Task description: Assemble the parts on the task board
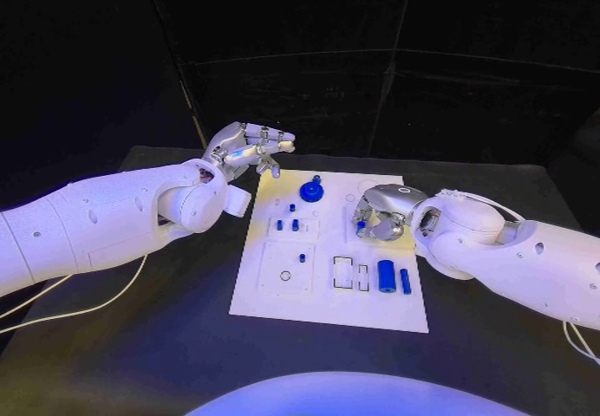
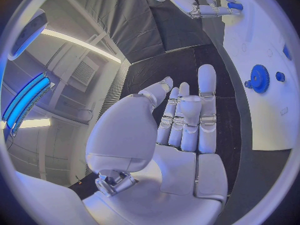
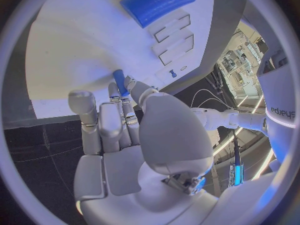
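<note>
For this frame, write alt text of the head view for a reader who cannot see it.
The right hand holds a small blue peg over the white rectangular task board on the black table. The left hand hovers empty at the board's far left corner, near a blue toothed gear; a blue cylinder lies near the right edge.

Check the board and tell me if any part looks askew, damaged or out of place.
Nothing stands out. The board lies flat and square on the table, with the gear, the large cylinder and the small pegs sitting tidily on it. The right hand holds a small blue part; the left hand is empty.
</note>
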Robot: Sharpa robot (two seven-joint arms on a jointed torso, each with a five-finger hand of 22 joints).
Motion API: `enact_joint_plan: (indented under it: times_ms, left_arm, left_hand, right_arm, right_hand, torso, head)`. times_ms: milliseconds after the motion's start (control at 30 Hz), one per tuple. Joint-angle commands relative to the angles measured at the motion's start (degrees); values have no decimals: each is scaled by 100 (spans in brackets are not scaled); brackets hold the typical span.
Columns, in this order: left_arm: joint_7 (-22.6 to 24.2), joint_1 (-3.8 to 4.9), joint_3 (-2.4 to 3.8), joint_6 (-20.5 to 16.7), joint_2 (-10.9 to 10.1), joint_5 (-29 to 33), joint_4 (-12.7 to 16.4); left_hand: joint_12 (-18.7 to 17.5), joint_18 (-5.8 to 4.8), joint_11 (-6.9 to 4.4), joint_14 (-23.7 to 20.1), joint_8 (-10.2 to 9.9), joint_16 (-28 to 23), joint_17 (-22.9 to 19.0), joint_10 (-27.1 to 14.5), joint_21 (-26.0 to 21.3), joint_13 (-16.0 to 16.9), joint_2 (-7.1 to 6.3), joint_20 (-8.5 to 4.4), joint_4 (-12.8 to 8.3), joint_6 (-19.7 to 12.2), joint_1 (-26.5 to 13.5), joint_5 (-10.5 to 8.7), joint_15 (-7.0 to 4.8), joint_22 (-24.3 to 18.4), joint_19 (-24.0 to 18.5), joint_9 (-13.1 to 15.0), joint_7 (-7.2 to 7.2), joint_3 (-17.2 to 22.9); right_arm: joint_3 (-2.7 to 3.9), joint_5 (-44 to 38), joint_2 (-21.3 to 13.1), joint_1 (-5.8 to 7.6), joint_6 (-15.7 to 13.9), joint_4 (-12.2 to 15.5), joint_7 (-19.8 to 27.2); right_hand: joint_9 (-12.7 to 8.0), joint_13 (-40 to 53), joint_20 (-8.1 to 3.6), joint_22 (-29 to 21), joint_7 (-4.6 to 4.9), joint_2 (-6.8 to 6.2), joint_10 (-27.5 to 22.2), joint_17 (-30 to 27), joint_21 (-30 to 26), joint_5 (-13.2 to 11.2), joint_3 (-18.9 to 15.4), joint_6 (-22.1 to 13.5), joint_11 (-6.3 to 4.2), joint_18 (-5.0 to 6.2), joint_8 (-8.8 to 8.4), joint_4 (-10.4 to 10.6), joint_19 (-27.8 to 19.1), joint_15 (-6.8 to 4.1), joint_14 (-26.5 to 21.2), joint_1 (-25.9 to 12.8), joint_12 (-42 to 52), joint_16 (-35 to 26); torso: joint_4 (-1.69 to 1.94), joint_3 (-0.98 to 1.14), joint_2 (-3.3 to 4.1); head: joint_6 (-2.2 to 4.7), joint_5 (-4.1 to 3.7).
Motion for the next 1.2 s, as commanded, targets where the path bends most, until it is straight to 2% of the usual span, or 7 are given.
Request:
enact_joint_plan:
  times_ms: [33, 267, 433, 533, 933, 1067, 1200]
  left_arm:
    - [6, 9, 4, 80, 0, 22, 14]
    - [-15, 9, 4, 70, -5, 22, 15]
    - [-21, 9, 4, 63, -9, 22, 16]
    - [-21, 9, 4, 60, -11, 22, 15]
    - [4, 8, 4, 60, -10, 22, 24]
    - [17, 8, 4, 68, -8, 22, 31]
    - [23, 9, 4, 66, -5, 22, 38]
  left_hand:
    - [14, 79, 4, 27, 21, 19, 6, -43, -25, 7, 30, 8, 18, -47, -3, 5, 16, -10, 50, -5, 1, -14]
    - [14, 79, 4, 27, 21, 19, 6, -43, -25, 7, 30, 8, 18, -47, -3, 5, 16, -10, 50, -5, 1, -14]
    - [20, 79, 5, 28, 24, 19, -1, -46, -25, 8, 39, 8, 20, -48, 1, 5, 16, -10, 53, -4, 1, -13]
    - [20, 79, 5, 28, 24, 19, -1, -46, -25, 8, 39, 8, 20, -48, 1, 5, 16, -10, 53, -4, 1, -13]
    - [28, 79, 8, 29, 28, 21, -5, -52, -25, 9, 44, 9, 28, -53, -3, 4, 17, -11, 58, -4, 4, -19]
    - [35, 78, 10, 33, 31, 26, 1, -56, -26, 10, 41, 10, 36, -57, -12, 1, 19, -11, 61, -4, 6, -30]
    - [35, 78, 10, 33, 31, 26, 1, -56, -26, 10, 41, 10, 36, -57, -12, 1, 19, -11, 61, -4, 6, -30]
  right_arm:
    - [-4, -97, 23, 3, 148, -25, -38]
    - [-4, -153, 49, 3, 122, -8, -76]
    - [-4, -162, 26, 3, -111, 59, -37]
    - [-4, -173, -11, 2, -329, 132, 6]
    - [2, -54, -252, 5, -1615, 695, 343]
    - [3, 246, -234, 5, -1691, 835, 556]
    - [2, 573, -88, 5, -1575, 883, 737]
  right_hand:
    - [-10, -7, -7, 9, 3, -22, 55, -6, 28, -36, 32, 37, -1, -31, 12, -4, 30, -40, 41, -41, -20, 32]
    - [-6, 2, -28, 37, -17, -3, 191, 10, 44, -31, 215, 137, -26, -36, 21, -54, 47, -61, 51, 24, -83, 45]
    - [-2, 8, -43, 56, -33, 10, 281, 24, 58, -30, 310, 209, -45, -38, 34, -90, 59, -78, 58, 52, -104, 58]
    - [-1, 11, -52, 97, -40, 12, 326, 58, 81, -30, 360, 241, -55, -45, 37, -119, 78, -87, 68, 71, -113, 78]
    - [-6, 27, -83, 330, -48, 11, 463, 82, 224, -3, 626, 336, -68, -83, 26, -317, 174, -110, 87, 215, -147, 118]
    - [-8, 27, -82, 338, -43, 9, 465, 97, 230, 1, 648, 336, -67, -83, 20, -327, 175, -107, 89, 214, -154, 127]
    - [-13, 25, -78, 332, -29, -10, 456, 98, 234, 7, 671, 322, -56, -82, 2, -333, 166, -98, 91, 180, -176, 132]
  torso:
    - [8, -3, -2]
    - [5, 4, -4]
    - [3, 4, 0]
    - [-1, 7, -4]
    - [4, 1, -3]
    - [8, -1, -1]
    - [3, -7, -3]
  head:
    - [5, 9]
    - [26, 46]
    - [31, 58]
    - [29, 63]
    - [45, 54]
    - [59, 52]
    - [70, 74]
